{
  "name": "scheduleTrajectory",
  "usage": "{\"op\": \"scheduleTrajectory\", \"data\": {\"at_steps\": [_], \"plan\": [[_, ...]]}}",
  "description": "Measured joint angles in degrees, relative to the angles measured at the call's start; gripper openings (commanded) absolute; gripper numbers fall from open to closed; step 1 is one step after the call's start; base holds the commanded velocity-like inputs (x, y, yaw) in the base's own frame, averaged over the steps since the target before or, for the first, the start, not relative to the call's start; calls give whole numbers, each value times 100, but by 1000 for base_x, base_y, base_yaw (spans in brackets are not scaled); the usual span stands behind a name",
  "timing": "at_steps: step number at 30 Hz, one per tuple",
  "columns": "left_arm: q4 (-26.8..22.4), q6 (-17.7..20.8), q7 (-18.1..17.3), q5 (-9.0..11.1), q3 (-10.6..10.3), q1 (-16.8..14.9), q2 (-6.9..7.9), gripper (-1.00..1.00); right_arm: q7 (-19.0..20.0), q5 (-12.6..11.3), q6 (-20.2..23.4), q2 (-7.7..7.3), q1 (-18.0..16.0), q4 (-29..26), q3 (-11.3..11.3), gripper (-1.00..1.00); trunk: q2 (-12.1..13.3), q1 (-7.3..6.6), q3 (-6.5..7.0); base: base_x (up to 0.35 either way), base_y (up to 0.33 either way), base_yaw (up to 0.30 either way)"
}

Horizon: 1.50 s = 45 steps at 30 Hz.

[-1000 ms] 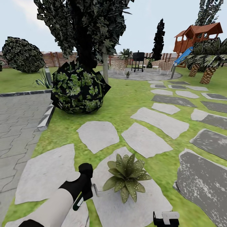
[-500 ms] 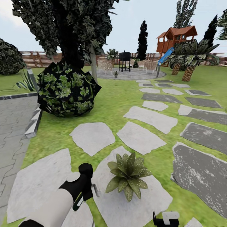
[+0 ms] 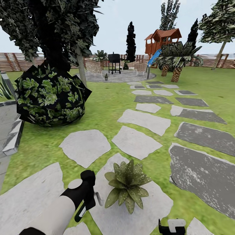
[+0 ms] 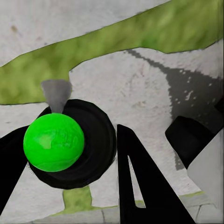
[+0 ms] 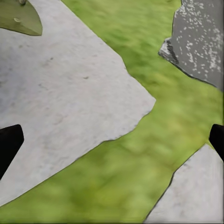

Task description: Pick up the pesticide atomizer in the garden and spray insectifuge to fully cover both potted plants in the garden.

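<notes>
Mia: Green lawn [image 3: 107, 107] crossed by many grey irregular stepping stones [image 3: 135, 142] runs back to a round grey paved patio [image 3: 125, 76] and a brown slatted wooden fence [image 3: 19, 62]. What else does the head view give?

Tom: One black grill [image 3: 114, 62] on the patio, one wooden play tower with a blue slide [image 3: 162, 39], two palms with woven-looking trunks [image 3: 176, 65], and one large dark leafy shrub [image 3: 49, 96] at the left.

Mia: And the plants to be sprayed?

Tom: One small rosette of broad pointed green leaves [image 3: 125, 186] sits on the nearest stone, dotted with fine whitish specks [image 3: 138, 192]. A second tiny potted plant [image 3: 106, 77] stands far off on the patio, too small to describe.

Mia: Where is the sprayer?

Tom: The round black sprayer hangs in the left tool [image 3: 87, 195], just beside the rosette, with a grey trigger poking out toward the leaves.

Mia: Does the wrist camera add anything?

Tom: The left wrist view shows what the head view cannot. Between the left tool's [image 4: 70, 154] black fingers [image 4: 140, 186], closed around the sprayer, sits a bright green ball [image 4: 53, 142] on a black round disc [image 4: 93, 140]. A small grey cone [image 4: 56, 93] points away over the stone.

Mia: And the right side?

Tom: The right tool [image 3: 172, 226] peeks in at the head view's lower edge. Its own camera shows the right tool [image 5: 112, 142] spread wide and holding nothing. Below it are stone, grass and one leaf tip [image 5: 18, 18].
</notes>
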Motion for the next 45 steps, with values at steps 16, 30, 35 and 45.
{"op": "scheduleTrajectory", "data": {"at_steps": [16,30,35,45], "plan": [[103,52,76,1,-2,-3,-77,-100,0,0,0,-8,-1,1,-6,100,0,0,0,0,0,-3],[149,63,70,5,4,6,-64,-100,4,0,1,-9,1,-1,-8,100,0,1,0,21,196,-253],[151,49,80,5,-25,251,-78,-100,3,0,1,-9,1,-1,-8,100,0,-2,0,142,257,-299],[-118,38,89,12,173,347,-102,-100,0,0,0,-8,-1,1,-6,100,0,0,0,25,23,-179]]}}
